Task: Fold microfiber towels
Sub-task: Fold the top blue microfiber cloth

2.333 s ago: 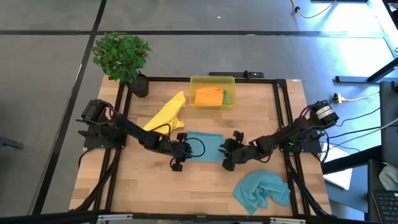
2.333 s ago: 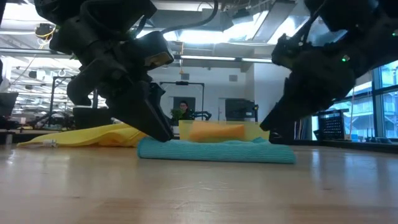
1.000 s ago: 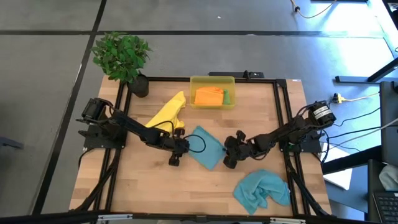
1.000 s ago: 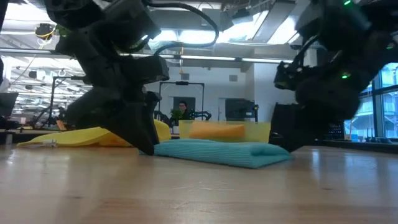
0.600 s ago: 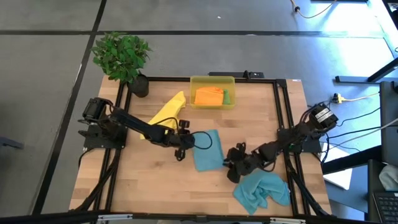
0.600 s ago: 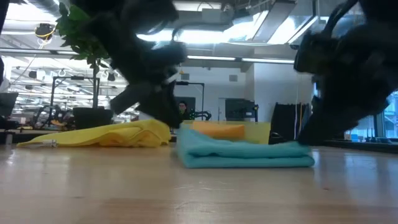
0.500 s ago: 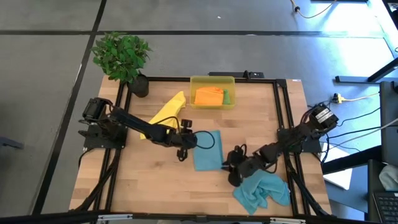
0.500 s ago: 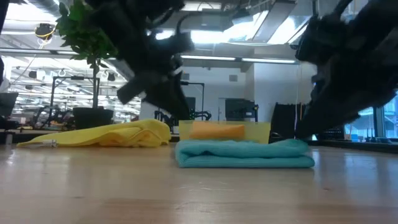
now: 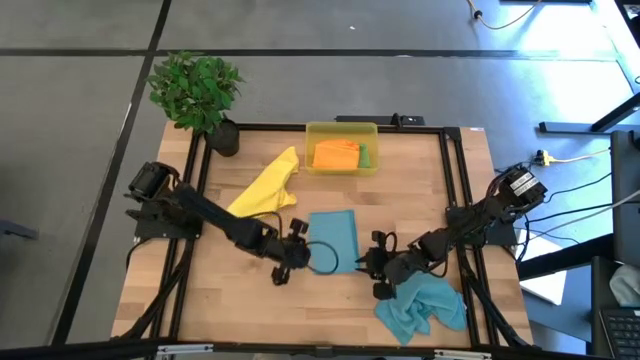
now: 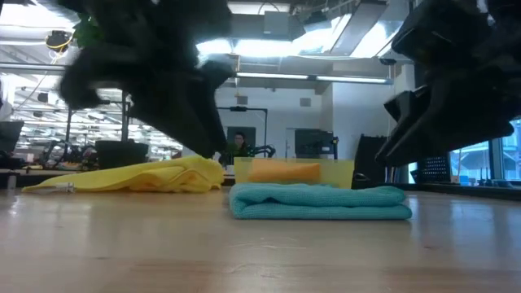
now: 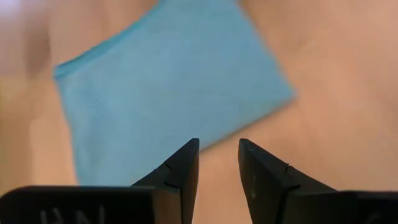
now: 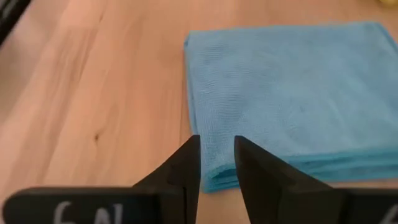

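A folded teal-blue towel (image 9: 333,240) lies flat on the table's middle, stacked in several layers (image 10: 319,201). My left gripper (image 9: 303,252) hovers at its near left side, a little above the wood, open with nothing between its fingers (image 11: 217,146). My right gripper (image 9: 368,264) stands by the towel's near right corner (image 12: 200,177), also open and empty (image 12: 216,142). A second teal-blue towel (image 9: 421,306) lies crumpled at the near right. A yellow towel (image 9: 266,184) lies spread at the far left. An orange towel (image 9: 336,154) and a green one (image 9: 365,155) sit in the bin.
The translucent yellow bin (image 9: 342,130) stands at the far middle edge. A potted plant (image 9: 197,92) stands at the far left corner. A black frame (image 9: 455,190) rims the table. Bare wood lies near the front left (image 9: 230,305).
The folded teal-blue towel has turned about on the table from a diamond slant to lying square, its long sides running near to far. My left gripper has risen and drawn back toward the near edge. My right gripper has moved toward the near edge and rolled.
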Tool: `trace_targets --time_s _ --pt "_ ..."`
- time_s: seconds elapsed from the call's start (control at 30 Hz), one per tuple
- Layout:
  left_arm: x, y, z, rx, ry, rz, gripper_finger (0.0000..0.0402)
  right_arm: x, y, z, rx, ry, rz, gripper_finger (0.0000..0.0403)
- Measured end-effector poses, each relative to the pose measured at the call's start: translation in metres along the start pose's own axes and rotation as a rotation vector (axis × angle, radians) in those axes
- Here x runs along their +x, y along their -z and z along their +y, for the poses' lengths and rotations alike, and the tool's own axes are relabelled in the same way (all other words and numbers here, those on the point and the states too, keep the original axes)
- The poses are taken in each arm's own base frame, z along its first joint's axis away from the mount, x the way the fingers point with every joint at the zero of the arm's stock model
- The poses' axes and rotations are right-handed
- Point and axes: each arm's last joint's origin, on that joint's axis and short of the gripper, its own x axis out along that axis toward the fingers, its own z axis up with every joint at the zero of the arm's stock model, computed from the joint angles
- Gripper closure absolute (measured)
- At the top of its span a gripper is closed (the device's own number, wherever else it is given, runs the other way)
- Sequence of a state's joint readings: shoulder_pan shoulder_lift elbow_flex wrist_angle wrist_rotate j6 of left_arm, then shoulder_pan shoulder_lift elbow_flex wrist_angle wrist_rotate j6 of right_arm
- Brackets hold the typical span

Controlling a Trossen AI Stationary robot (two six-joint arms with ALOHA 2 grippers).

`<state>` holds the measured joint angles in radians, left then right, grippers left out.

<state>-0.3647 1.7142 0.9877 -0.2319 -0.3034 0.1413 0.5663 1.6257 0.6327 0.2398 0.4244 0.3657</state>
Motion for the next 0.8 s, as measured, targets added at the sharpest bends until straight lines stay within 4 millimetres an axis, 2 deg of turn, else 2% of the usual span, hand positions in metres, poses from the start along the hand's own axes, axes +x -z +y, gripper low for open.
trace_targets --time_s 0.2,0.37,0.47,0.6,0.8 --pt "0.002 -0.002 -0.026 0.072 0.019 -0.070 0.0286 0.001 0.000 0.000 -0.160 -0.010 0.003 0.0291" --pt "0.020 -0.005 -0.044 0.165 0.011 -0.132 0.0250 0.004 0.004 0.001 -0.248 -0.029 0.026 0.0241" --pt "0.031 -0.001 -0.046 0.202 -0.047 -0.108 0.0222 0.004 0.005 0.002 -0.297 -0.031 0.026 0.0205" --pt "0.031 -0.002 -0.045 0.227 -0.095 -0.104 0.0195 0.002 0.006 0.004 -0.360 -0.040 0.023 0.0171" --pt "0.036 0.001 -0.055 0.329 -0.098 -0.095 0.0188 0.002 0.006 0.004 -0.367 -0.019 0.019 0.0160"
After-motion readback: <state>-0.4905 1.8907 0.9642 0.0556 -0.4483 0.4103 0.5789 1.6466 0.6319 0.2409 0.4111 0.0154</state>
